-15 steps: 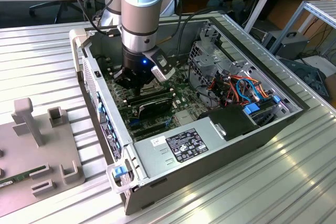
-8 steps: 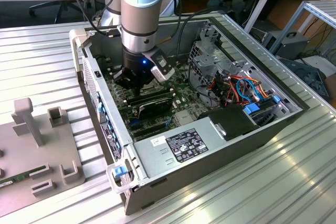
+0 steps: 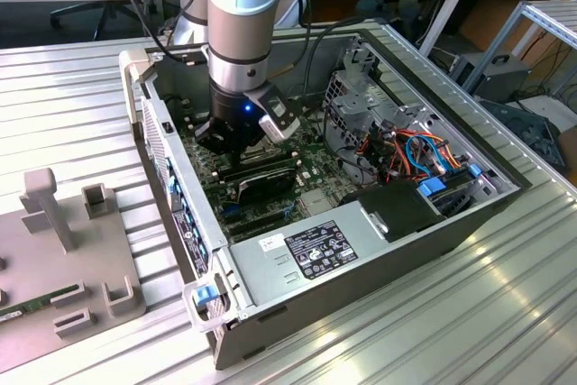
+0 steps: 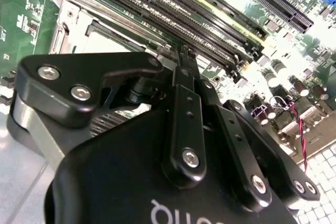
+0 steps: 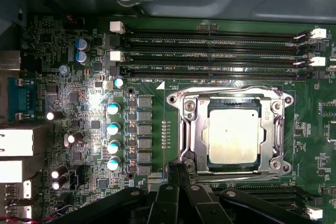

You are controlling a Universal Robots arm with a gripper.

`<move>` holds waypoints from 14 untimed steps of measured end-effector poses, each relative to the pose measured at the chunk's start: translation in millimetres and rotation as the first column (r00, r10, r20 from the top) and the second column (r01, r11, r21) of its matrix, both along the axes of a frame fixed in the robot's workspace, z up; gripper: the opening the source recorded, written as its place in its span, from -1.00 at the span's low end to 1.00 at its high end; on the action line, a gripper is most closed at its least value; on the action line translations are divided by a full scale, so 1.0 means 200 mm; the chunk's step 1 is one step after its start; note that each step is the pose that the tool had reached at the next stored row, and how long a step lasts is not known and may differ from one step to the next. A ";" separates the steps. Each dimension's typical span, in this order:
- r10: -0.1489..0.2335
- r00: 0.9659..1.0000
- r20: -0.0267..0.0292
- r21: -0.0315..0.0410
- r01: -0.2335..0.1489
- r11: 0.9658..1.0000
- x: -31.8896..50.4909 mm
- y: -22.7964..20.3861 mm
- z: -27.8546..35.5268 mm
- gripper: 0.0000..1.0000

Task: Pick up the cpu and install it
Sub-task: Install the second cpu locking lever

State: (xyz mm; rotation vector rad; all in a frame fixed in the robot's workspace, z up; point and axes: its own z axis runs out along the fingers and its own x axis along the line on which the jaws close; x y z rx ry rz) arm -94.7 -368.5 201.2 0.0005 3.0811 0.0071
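The cpu (image 5: 233, 136) — square, dull silver-grey — sits flat in its socket (image 5: 185, 124); the gripper (image 5: 177, 170), fingers together, holds nothing.

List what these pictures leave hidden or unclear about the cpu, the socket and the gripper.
- cpu: sits in the socket frame in the first wrist view; whether fully seated cannot be told.
- In the second wrist view the gripper body hides most of the socket.
- In the exterior view the arm covers the socket area.

you are seeing open air lying above the cpu (image 5: 233, 136), socket frame (image 5: 190, 129) ringing it, memory slots (image 5: 210, 56) crowding just beside
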 end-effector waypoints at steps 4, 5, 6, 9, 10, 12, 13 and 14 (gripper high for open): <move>0.000 1.000 0.000 -0.001 0.000 1.000 0.000 -0.006 0.001 -0.79; 0.000 1.000 0.000 -0.001 0.000 1.000 0.000 -0.006 0.001 -0.79; 0.000 1.000 0.000 -0.001 0.000 1.000 0.000 -0.006 0.004 -0.79; 0.000 1.000 0.000 -0.001 0.000 1.000 0.000 -0.006 0.041 -0.79; 0.000 1.000 0.000 -0.001 0.000 1.000 0.000 -0.006 0.052 -0.79; 0.000 1.000 0.000 -0.001 0.000 1.000 0.000 -0.005 0.072 -0.79; 0.000 1.000 0.000 -0.001 0.000 1.000 0.000 -0.005 0.082 -0.79; 0.000 1.000 0.000 -0.001 0.000 1.000 0.000 -0.005 0.094 -0.79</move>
